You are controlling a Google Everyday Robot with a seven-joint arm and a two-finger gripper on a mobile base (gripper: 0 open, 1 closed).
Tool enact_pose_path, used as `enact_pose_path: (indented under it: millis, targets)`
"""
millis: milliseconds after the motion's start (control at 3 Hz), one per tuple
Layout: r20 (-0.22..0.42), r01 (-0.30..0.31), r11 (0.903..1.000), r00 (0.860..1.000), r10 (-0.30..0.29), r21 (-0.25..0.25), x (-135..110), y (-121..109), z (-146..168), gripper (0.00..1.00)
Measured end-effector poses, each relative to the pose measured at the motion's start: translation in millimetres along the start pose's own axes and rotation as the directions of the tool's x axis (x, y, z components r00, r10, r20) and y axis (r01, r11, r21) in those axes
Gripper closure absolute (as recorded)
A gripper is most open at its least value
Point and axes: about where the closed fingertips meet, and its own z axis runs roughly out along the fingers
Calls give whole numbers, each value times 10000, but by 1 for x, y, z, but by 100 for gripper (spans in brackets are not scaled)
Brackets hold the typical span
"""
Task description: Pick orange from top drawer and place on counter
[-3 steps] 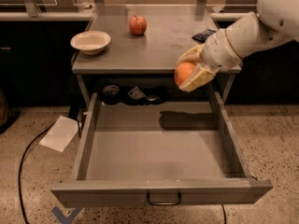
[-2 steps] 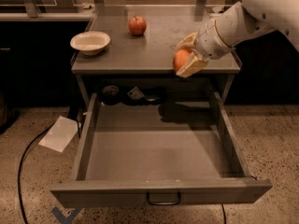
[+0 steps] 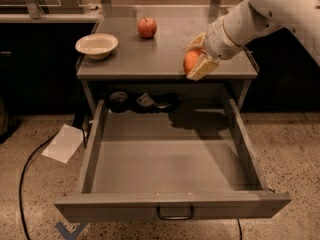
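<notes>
My gripper (image 3: 196, 58) is shut on the orange (image 3: 190, 61), a small round orange fruit held between two pale fingers. It hangs over the front right edge of the grey counter (image 3: 150, 59), just above the surface. The top drawer (image 3: 170, 156) stands pulled fully open below, with its front panel and dark wire handle (image 3: 175, 215) nearest the camera. The white arm reaches in from the upper right.
A redder apple (image 3: 147, 27) with a stem sits at the back middle of the counter. A white bowl (image 3: 97, 45) sits at its left. Dark items (image 3: 142, 101) lie at the drawer's back. A paper sheet (image 3: 64, 143) and a black cable lie on the floor left.
The gripper has carried the orange back from over the drawer's back right and moved it a little left, to the counter's front edge.
</notes>
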Motion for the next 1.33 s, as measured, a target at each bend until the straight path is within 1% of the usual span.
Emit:
enact_pose_path:
  millis: [333, 667, 1000, 1333]
  targets:
    - [-1182, -185, 9978, 9926, 260, 639, 19, -43, 10, 100]
    - [-2045, -501, 9905, 9759, 757, 1279, 39, -85, 16, 100]
    - [-1573, -893, 9763, 9801, 1214, 1971, 53, -114, 25, 100]
    - [-1437, -1008, 9780, 9813, 1280, 1825, 59, -122, 43, 100]
